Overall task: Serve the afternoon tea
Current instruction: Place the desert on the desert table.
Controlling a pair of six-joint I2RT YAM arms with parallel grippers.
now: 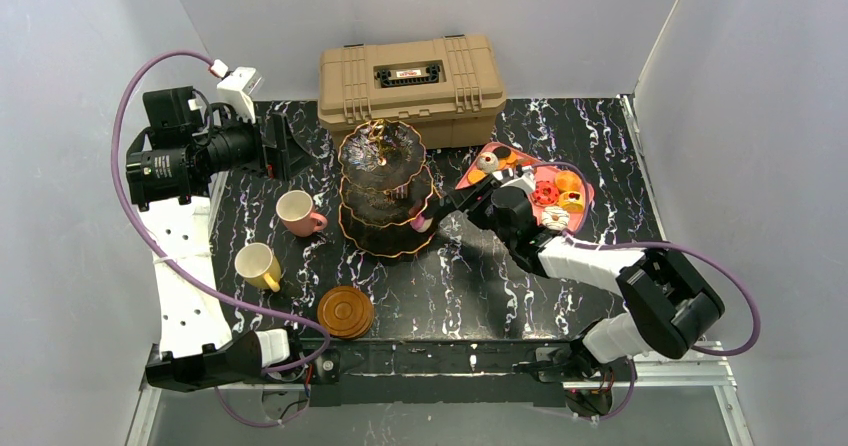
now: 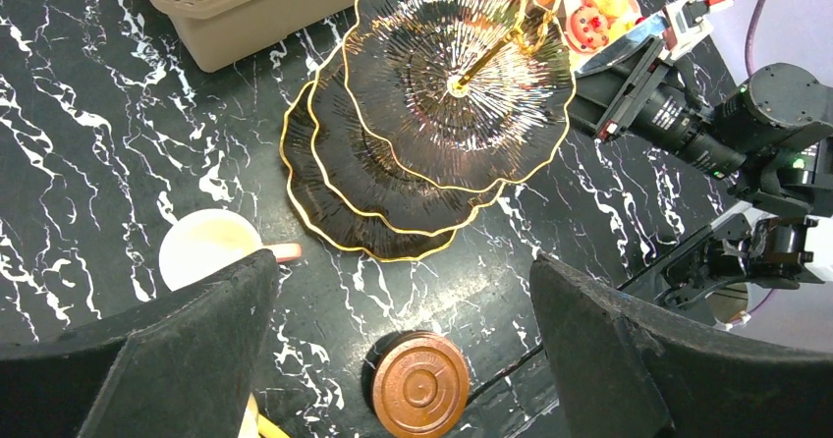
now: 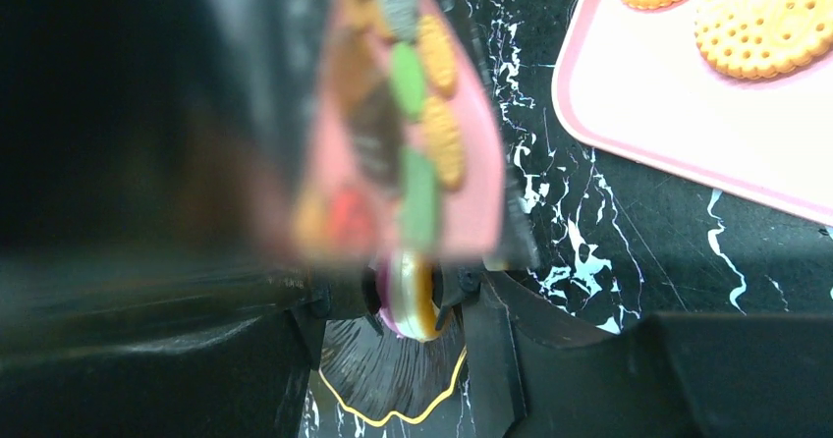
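Top external view: the stand (image 1: 385, 181) at centre frame looks bare. The right hand (image 1: 428, 221) is clamped on a macaron (image 3: 413, 296) at its bottom tier's right edge; the left hand (image 1: 290, 148) gapes empty, upper left. The pastries (image 1: 548, 194) on the tray (image 3: 668, 104), cups (image 1: 297, 212) and saucers (image 1: 345, 312) are not yet served.

Two arms in front of me. The left arm (image 1: 182, 296) wears white link shells dotted with small dark holes, with black joint housings at either end. A purple cable (image 1: 130, 96) runs off it to a white plug tipped in red. The right arm (image 1: 585, 261) matches it, with a white forearm shell, a chunky black elbow block and a second purple cable (image 1: 735, 306). The left gripper (image 1: 293, 149) has broad matte-black wedge fingers (image 2: 177, 359). The right gripper (image 1: 432, 216) is black too, with white lettering on its barrel.
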